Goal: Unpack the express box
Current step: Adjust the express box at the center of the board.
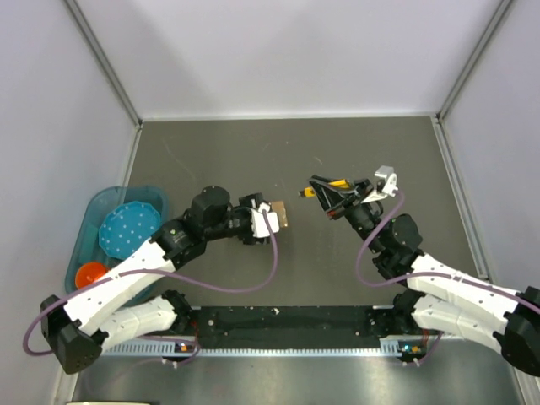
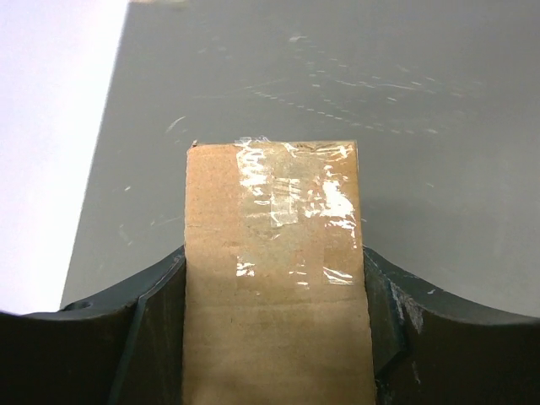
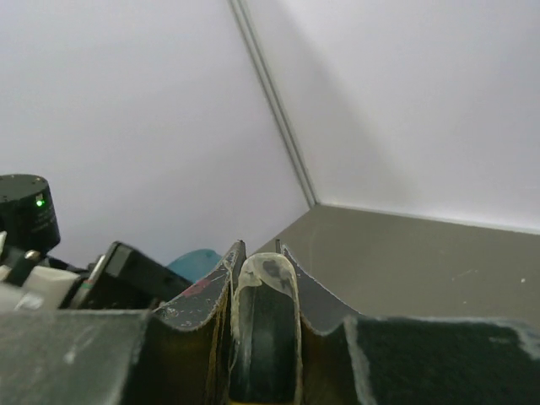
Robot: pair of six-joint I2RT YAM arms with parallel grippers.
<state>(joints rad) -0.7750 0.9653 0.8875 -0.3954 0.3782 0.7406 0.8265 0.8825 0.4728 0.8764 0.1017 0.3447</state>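
The express box point(image 2: 274, 278) is a brown cardboard box with clear tape point(image 2: 295, 194) across its far end. It sits between the fingers of my left gripper point(image 2: 272, 253), which touch both of its sides. In the top view the box point(image 1: 283, 218) sticks out of the left gripper point(image 1: 270, 220) at mid-table, held above the grey surface. My right gripper point(image 1: 325, 197) faces it from the right, shut on a yellow utility knife point(image 1: 337, 184) whose tip points at the box. In the right wrist view the dark knife body point(image 3: 266, 329) fills the narrow gap of the right gripper point(image 3: 261, 249).
A teal bin point(image 1: 94, 221) at the left edge holds a blue perforated lid point(image 1: 129, 228) and an orange object point(image 1: 90, 273). White walls enclose the table on three sides. A black rail point(image 1: 283, 319) runs along the near edge between the arm bases.
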